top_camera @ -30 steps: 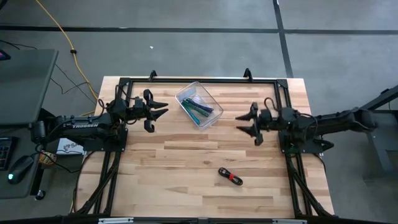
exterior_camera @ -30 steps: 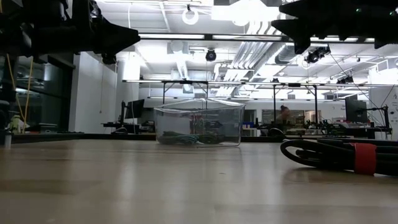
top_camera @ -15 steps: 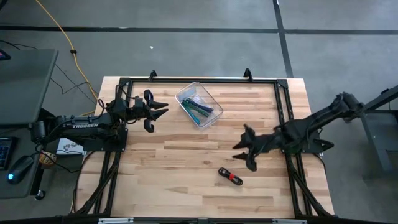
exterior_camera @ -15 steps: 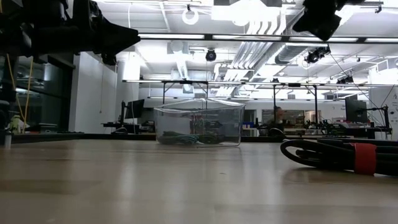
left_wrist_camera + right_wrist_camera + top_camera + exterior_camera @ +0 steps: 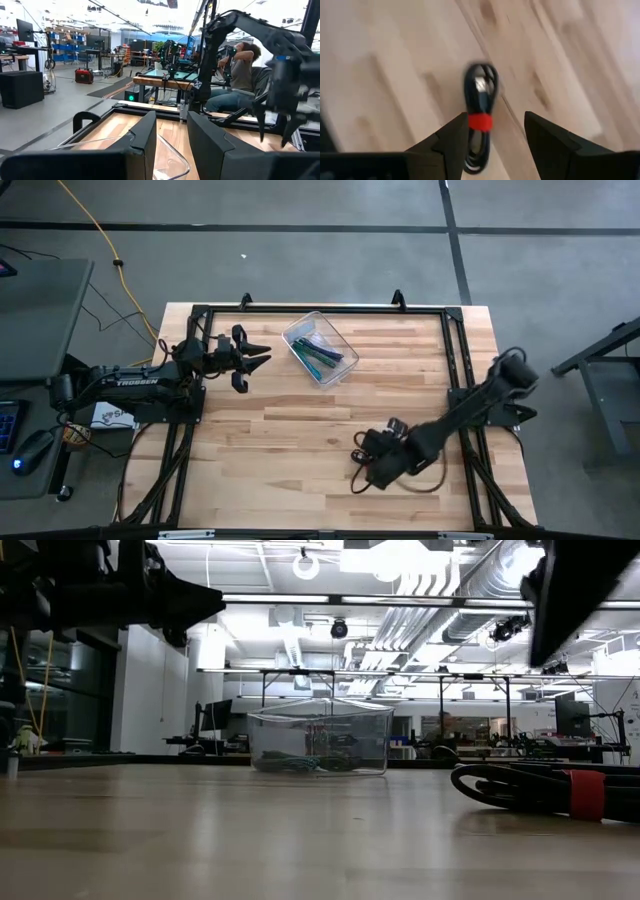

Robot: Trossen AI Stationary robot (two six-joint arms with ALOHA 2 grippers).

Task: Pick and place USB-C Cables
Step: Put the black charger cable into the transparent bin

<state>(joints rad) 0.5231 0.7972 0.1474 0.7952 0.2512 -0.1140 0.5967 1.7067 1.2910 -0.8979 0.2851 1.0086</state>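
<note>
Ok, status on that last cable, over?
Right gripper open, above the black cable with red band, no contact. Left gripper open, waiting beside the clear bin. Nothing in the way.

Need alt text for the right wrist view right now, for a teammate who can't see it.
The black cable with a red band lies bundled on the wooden table, directly ahead of the open right gripper. Its dark fingers straddle the cable's near end without visibly touching it.
</note>
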